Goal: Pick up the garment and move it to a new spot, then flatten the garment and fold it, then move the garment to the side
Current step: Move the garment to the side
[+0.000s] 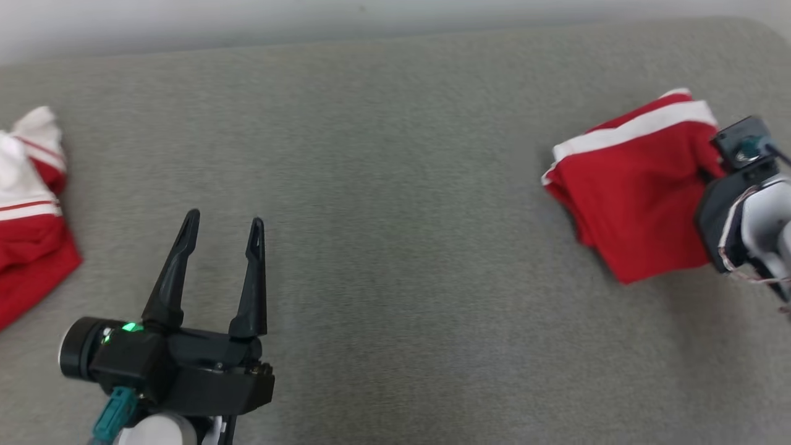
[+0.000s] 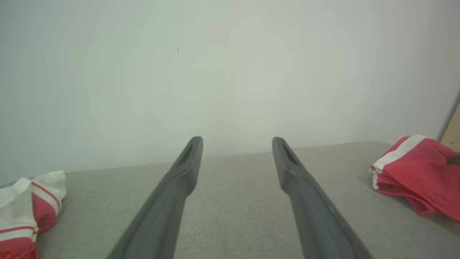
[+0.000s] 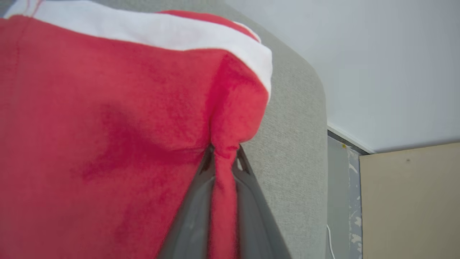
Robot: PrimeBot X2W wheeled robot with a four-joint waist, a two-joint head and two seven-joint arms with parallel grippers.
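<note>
From the head view, the left gripper (image 1: 225, 217) sits low at the near left over the grey padded table (image 1: 395, 185), its forearm coming up from the near edge and its two dark fingers pointing toward the far side, spread apart with nothing between them. The folded red garment (image 1: 630, 179) with a white band lies at the far right of the table, and the right arm (image 1: 751, 204) reaches in from the right edge, its dark wrist block against the garment's right side (the fingertips are hidden there). A second, crumpled red-and-white cloth (image 1: 28, 216) lies at the far left. The left wrist view looks low across the table to a pale wall (image 2: 215, 72), which the head view barely shows; the fingers stand well apart above bare surface, with the crumpled cloth to the left and the folded garment to the right. The right wrist view gives what the others hide: the right gripper (image 3: 224, 156) has its fingers nearly together, pinching a ridge of red fabric at the garment's edge, with the table's rounded corner and a tan panel (image 3: 409, 201) beyond.
</note>
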